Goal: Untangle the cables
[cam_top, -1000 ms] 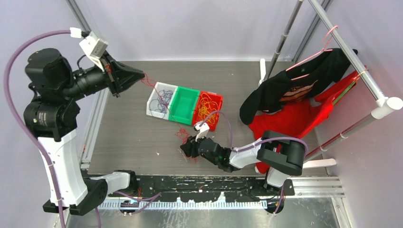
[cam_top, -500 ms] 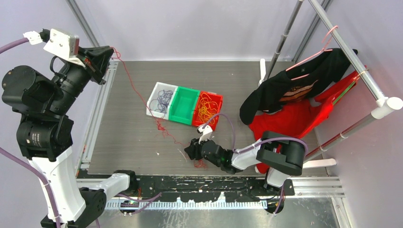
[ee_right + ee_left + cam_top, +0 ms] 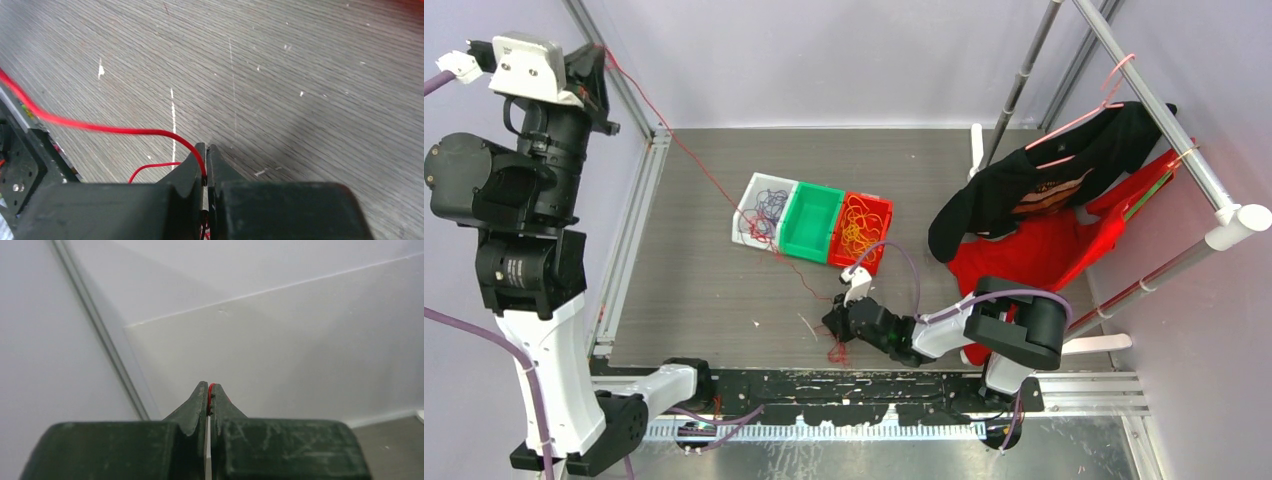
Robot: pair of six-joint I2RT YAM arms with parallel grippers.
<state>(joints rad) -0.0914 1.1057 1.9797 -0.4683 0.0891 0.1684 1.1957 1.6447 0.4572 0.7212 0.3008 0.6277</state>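
A red cable [image 3: 724, 196] runs slack, with a loose tangle midway, from my left gripper [image 3: 600, 52], raised high at the far left, down across the table to my right gripper [image 3: 832, 324] near the front edge. In the left wrist view the left gripper [image 3: 209, 388] is shut on the red cable [image 3: 210, 391]. My right gripper [image 3: 205, 150] is shut on the same red cable [image 3: 125, 131] low over the table. A small red tangle [image 3: 837, 351] lies just in front of it. Purple cables [image 3: 766, 208] lie in the white bin [image 3: 746, 234], orange-yellow cables [image 3: 860, 224] in the red bin [image 3: 871, 259].
A green bin [image 3: 812, 222] sits between the white and red bins. A black shirt [image 3: 1024, 180] and a red garment [image 3: 1034, 255] hang from a rack [image 3: 1164, 115] on the right. A metal rail [image 3: 629, 235] borders the table's left side.
My left arm swung up and back to the far left, drawing the red cable out longer. My right gripper closed on the cable and slid slightly toward the front edge.
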